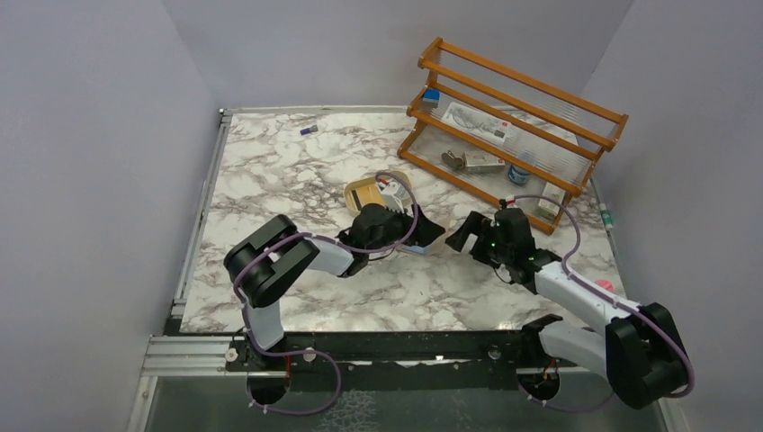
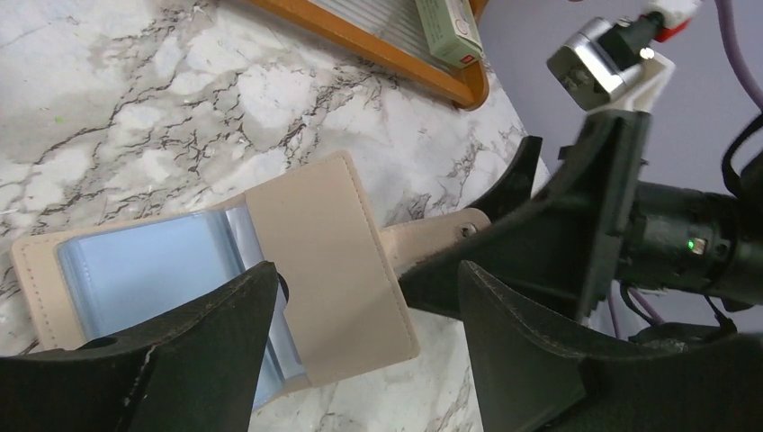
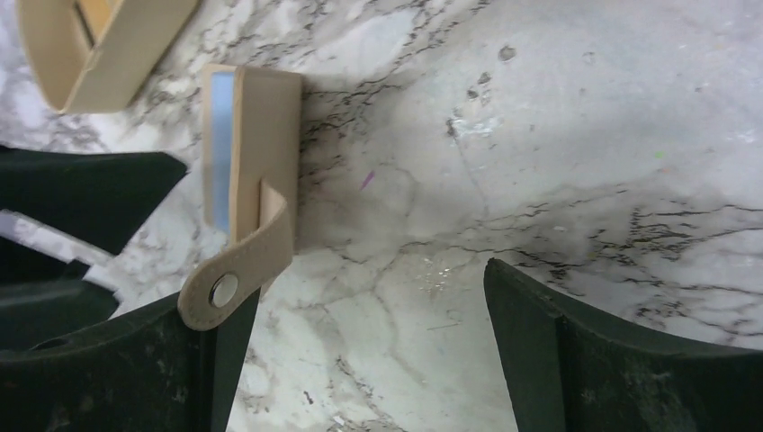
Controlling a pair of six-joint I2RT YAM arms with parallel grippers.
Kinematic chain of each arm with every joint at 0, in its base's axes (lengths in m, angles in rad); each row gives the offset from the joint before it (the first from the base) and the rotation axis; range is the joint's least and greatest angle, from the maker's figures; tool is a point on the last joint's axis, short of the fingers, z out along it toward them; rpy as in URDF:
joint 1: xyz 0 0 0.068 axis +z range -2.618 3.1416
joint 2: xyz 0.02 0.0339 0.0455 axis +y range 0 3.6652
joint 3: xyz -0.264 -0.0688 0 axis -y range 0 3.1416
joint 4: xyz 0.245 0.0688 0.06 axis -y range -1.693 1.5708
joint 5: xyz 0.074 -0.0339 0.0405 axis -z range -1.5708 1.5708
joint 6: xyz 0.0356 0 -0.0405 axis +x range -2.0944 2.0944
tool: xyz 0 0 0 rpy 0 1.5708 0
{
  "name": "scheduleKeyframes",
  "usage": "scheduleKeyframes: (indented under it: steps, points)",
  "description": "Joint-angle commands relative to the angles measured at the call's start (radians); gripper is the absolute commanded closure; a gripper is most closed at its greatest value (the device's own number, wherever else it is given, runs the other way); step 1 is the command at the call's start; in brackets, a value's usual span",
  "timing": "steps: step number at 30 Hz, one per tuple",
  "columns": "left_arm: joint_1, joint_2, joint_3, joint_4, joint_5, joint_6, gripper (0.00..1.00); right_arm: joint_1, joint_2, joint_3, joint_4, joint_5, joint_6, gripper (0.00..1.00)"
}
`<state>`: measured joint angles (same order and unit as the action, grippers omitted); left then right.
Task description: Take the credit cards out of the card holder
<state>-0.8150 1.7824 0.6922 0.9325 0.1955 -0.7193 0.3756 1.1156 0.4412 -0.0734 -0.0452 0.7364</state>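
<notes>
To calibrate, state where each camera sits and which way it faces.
Top external: above and behind the bases, looking down at the table; left arm and right arm show.
Left wrist: on the left arm, looking along its open left gripper at the card holder; own fingers show.
Right wrist: on the right arm, looking down past its open right gripper at the table; own fingers show.
Shared: both wrist views show the card holder and snap tab.

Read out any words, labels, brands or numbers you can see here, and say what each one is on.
Nothing here reads clearly.
Pale green box on the wooden rack: a red mark and some print, too blurred to read.
White packet on the rack, top view: print too small to read.
Card holder: no lettering shows.
</notes>
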Motion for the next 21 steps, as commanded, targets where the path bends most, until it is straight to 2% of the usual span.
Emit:
scheduleKeyframes:
  steps: [1, 5, 7, 15, 21]
  points:
    - [-0.01, 0.049, 0.048, -0.001, 0.026, -0.046, 0.27, -0.006, -0.113, -0.099, 0.241, -0.123, 0.052, 0.0]
    - [-0.02, 0.084, 0.07, -0.001, 0.027, -0.066, 0.27, -0.006, -0.216, -0.176, 0.316, -0.137, 0.074, 0.0]
    - [-0.028, 0.1, 0.082, -0.001, 0.027, -0.077, 0.27, -0.005, -0.238, -0.199, 0.338, -0.14, 0.08, 0.04]
    - [-0.068, 0.156, 0.119, -0.004, 0.004, -0.123, 0.3, -0.005, -0.171, -0.226, 0.403, -0.212, 0.077, 0.39]
    - [-0.067, 0.154, 0.12, -0.027, -0.027, -0.125, 0.3, -0.006, -0.148, -0.251, 0.446, -0.222, 0.077, 0.6]
